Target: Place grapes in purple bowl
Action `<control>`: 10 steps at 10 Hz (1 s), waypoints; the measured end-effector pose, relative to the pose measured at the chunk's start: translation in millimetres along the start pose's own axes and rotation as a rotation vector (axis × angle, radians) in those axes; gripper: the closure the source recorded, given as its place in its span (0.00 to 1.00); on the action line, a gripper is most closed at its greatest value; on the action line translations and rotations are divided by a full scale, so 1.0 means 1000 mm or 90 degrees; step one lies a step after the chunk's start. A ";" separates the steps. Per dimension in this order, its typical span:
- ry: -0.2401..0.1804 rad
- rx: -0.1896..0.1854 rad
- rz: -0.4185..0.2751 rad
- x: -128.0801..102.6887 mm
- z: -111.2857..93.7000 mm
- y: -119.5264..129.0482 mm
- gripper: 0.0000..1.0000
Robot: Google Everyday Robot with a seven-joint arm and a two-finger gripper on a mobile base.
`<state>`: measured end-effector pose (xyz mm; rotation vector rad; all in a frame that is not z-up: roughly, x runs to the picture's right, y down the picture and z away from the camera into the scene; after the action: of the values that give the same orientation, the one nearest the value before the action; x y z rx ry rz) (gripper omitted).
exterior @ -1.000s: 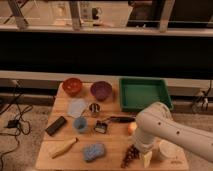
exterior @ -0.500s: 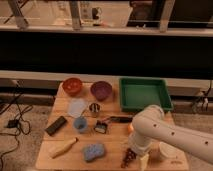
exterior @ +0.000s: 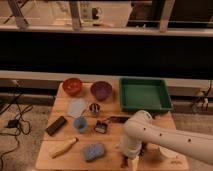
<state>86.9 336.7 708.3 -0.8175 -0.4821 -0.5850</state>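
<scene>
Obs., camera view, single frame.

- Landmark: purple bowl (exterior: pixel 101 90), upright at the back of the wooden surface (exterior: pixel 112 143). Nothing can be made out inside it.
- Red bowl (exterior: pixel 72 86): just beside the purple bowl on its left, not touching.
- Green tray (exterior: pixel 145 95): just beside the purple bowl on its right, at the same depth.
- Small metal cup (exterior: pixel 94 108): near the purple bowl, directly in front of it.
- Blue cup (exterior: pixel 80 123): in front of the purple bowl and slightly left, past the metal cup.
- Blue sponge (exterior: pixel 94 151): well in front of the purple bowl, near the front edge of the surface.
- White arm (exterior: pixel 165 140): comes in from the lower right, well in front of the purple bowl, with the wrist bent downward.
- Gripper (exterior: pixel 135 154): pointing down at the front edge, well apart from the purple bowl, in front of it and to its right.
- Jaws: released, spread wide. No object seen clamped between them.
- Grapes (exterior: pixel 126 161): dark reddish cluster lying on the surface at the front edge, just beside the gripper and partly hidden by it. Well apart from the purple bowl and not in it.
- Cannot tell whether the gripper touches the grapes.
</scene>
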 end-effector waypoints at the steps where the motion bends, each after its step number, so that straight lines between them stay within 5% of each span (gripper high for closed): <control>1: -0.001 0.019 -0.023 0.005 -0.001 -0.019 0.20; 4: -0.001 0.039 -0.051 0.030 0.008 -0.055 0.20; 7: 0.011 0.028 -0.051 0.056 0.032 -0.056 0.20; 10: 0.011 0.025 -0.044 0.059 0.028 -0.052 0.22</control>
<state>91.6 312.8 787.8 -0.7601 -0.5058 -0.6450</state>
